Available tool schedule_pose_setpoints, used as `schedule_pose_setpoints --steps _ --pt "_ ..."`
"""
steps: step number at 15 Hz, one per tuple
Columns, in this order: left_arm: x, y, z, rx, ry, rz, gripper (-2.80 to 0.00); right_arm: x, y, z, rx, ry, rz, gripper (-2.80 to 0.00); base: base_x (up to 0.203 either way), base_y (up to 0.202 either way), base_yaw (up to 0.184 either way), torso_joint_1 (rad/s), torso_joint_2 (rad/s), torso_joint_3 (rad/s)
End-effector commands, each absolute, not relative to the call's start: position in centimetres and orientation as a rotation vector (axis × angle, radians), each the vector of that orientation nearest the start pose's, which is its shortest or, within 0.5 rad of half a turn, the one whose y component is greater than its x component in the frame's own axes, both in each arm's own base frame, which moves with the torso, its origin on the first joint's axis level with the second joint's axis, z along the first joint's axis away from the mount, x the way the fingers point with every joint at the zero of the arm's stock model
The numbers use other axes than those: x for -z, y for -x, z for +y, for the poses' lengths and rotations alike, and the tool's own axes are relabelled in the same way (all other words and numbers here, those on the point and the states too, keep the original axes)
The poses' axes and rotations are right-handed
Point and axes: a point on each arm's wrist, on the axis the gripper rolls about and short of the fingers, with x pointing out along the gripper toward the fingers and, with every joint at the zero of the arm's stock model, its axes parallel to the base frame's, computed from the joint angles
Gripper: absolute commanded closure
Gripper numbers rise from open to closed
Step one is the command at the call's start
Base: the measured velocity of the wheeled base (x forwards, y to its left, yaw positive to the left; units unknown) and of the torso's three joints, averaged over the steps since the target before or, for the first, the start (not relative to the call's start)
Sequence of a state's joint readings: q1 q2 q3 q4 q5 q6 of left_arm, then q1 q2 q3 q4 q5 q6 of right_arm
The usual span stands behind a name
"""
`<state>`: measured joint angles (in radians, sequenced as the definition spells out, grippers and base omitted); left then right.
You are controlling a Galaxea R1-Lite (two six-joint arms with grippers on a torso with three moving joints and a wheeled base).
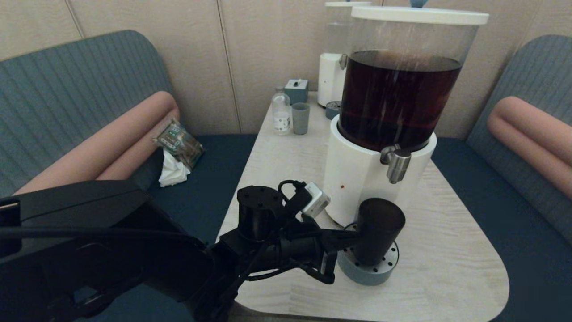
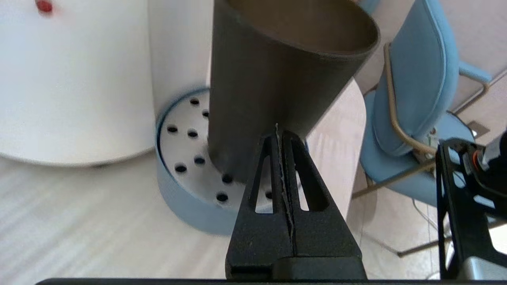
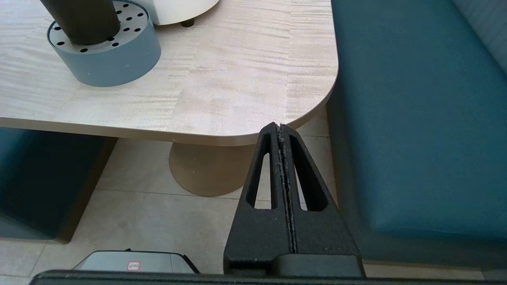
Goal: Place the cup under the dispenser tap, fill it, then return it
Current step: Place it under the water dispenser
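Two white-based dispensers crowd the pale wooden table; the dark smoky plastic tumbler stands on the perforated grey-blue drip tray, below the brushed-steel tap, left gripper pressed together against its wall. Right gripper hangs closed beside the table edge.

Dispenser base and tap crowd cup; bare table right offers passage.

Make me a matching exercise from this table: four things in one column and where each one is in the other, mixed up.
Things:
1. cup
2. tap
3. bottle
4. left gripper

Places or states:
A. sticks out of the big dispenser's white base
B. shut, tips at the cup's side
C. stands on the round blue drip tray
D. far end of the table, beside the small grey-green cup

Pairs: 1-C, 2-A, 3-D, 4-B
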<state>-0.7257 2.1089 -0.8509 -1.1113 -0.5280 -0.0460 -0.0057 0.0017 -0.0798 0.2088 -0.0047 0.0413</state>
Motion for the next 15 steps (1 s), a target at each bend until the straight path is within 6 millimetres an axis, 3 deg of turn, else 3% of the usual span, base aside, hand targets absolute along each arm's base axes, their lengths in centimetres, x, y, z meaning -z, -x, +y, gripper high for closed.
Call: schedule_pose_setpoints --steps 1,15 --pt "-10.4 -26.9 -25.4 1.250 0.024 0.181 0.00 -7.6 3.0 0.0 0.013 -0.041 0.133 0.00 0.000 0.000 0.000 0.000 0.00 0.000" --pt "-9.4 -26.1 -25.3 1.314 0.014 0.228 0.00 -7.6 3.0 0.0 0.013 -0.041 0.133 0.00 0.000 0.000 0.000 0.000 0.00 0.000"
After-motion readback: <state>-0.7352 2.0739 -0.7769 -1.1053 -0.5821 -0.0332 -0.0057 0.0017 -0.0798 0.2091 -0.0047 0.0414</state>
